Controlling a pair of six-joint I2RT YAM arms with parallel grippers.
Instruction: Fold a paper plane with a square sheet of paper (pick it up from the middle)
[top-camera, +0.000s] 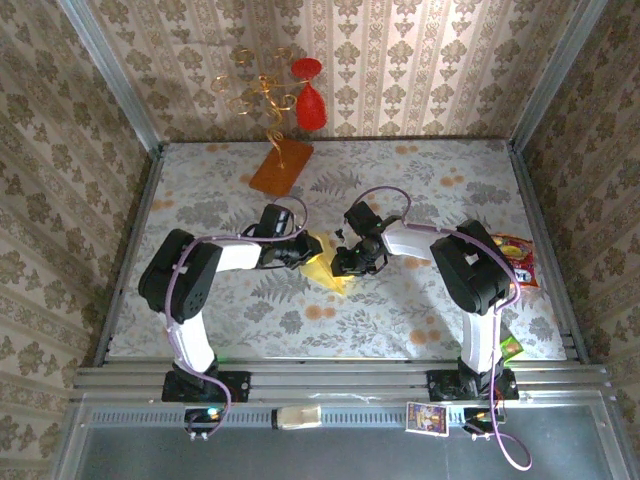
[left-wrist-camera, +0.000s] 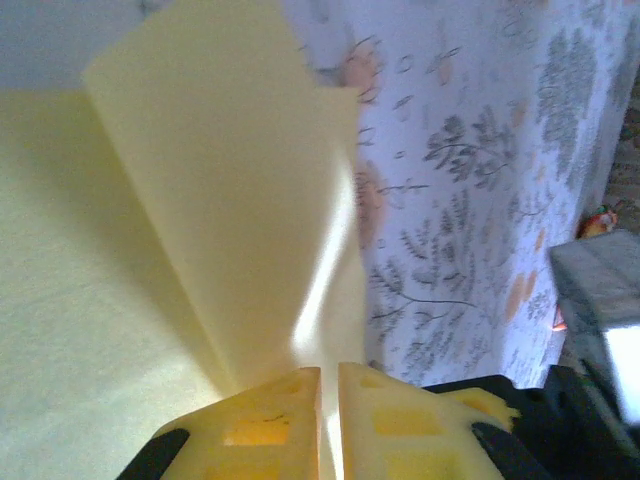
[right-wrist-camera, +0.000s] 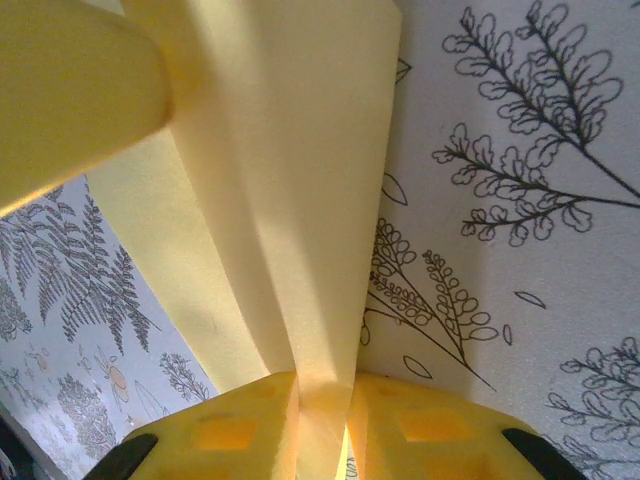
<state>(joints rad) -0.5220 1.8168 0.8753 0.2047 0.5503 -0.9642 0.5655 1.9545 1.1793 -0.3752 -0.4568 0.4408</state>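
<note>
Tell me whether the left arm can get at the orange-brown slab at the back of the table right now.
Probably not as it stands: the left end effector is shut on the yellow paper, which the right end effector also pinches. Only bare table lies between it and the slab.

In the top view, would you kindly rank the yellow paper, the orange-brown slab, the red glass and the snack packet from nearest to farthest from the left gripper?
1. yellow paper: pinched in the left gripper itself, at centre.
2. orange-brown slab: farther back, slightly left.
3. red glass: at the very back, beyond the slab.
4. snack packet: far off at the right edge.
</note>
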